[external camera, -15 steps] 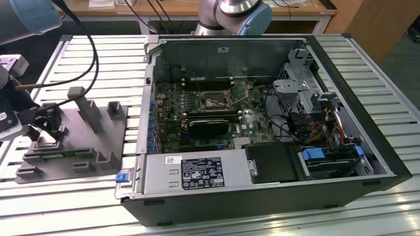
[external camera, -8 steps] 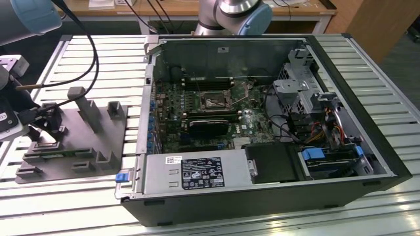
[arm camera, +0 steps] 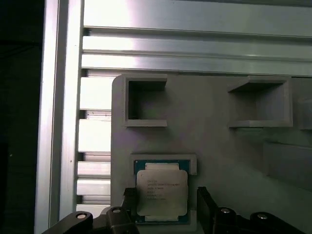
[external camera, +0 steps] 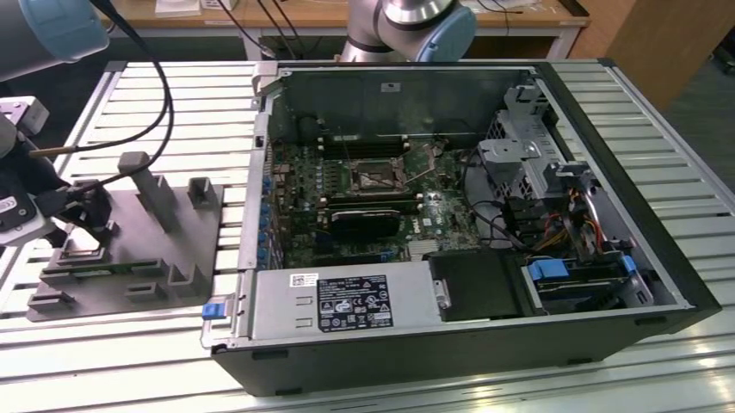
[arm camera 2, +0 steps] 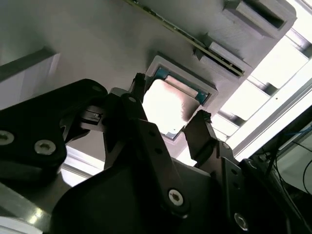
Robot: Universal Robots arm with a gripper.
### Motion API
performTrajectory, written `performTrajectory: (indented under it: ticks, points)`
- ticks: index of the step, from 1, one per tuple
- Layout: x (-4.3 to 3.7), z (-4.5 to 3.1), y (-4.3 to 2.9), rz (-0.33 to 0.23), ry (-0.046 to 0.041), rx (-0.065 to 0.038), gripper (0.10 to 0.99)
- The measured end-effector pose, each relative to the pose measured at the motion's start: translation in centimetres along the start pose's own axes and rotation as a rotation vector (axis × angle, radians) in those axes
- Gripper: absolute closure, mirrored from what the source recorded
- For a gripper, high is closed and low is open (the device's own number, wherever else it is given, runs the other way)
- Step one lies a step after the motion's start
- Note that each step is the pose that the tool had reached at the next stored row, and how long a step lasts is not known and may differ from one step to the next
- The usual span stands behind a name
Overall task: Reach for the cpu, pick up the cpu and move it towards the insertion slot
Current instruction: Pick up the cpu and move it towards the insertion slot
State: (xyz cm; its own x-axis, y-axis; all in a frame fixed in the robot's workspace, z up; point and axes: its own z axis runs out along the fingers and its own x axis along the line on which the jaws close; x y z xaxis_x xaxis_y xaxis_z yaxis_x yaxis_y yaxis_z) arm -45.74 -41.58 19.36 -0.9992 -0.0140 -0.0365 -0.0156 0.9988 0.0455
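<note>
Squarely over the grey tray (arm camera: 214,141), the gripper (arm camera: 165,204) hangs with its two black fingers (arm camera: 204,204) spread, one on either side of the cpu (arm camera: 161,191), as both wrist views show. The chip lies flat, metal top up, directly between the fingers in a shallow square pocket (arm camera: 193,163) of the tray. That recess appears meant to keep it level and in a known place so the fingers can come down on opposite edges. A sliver of the pocket shows between the chip and at least one finger in the first wrist view, so the gripper looks to be holding nothing, and the pickup is judged not yet made. The insertion slot (external camera: 373,176) sits well apart from the gripper, on the green board (external camera: 442,211) inside the open computer case (external camera: 660,258), toward the exterior view's right.
</note>
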Motion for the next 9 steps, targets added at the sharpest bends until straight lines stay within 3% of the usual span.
performTrajectory:
  ticks: [9]
  points:
    - [0.15,0.42,0.36,-0.008,0.0005,0.000,0.482]
